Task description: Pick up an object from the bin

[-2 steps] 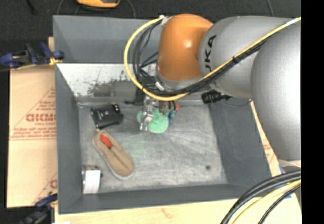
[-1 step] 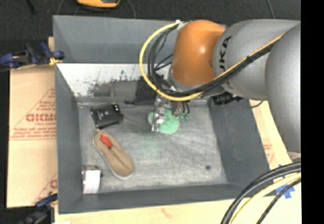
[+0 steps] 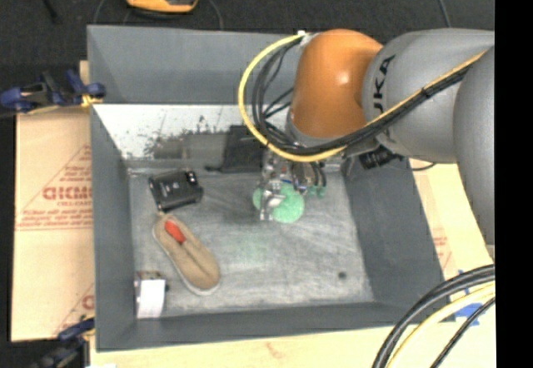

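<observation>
My gripper (image 3: 269,201) hangs low in the middle of the bin, beneath the arm's orange cover. A green, rounded thing (image 3: 291,207) lies right against the gripper's right side, partly hidden by it. Whether the gripper grips it I cannot tell. A small black box (image 3: 175,189) lies to the left of the gripper, well apart from it.
A tan slipper-shaped thing (image 3: 189,256) with a red piece on it lies at the front left. A small white thing (image 3: 151,296) sits in the front left corner. A flat black thing (image 3: 241,151) rests near the back wall. The arm covers the bin's back right.
</observation>
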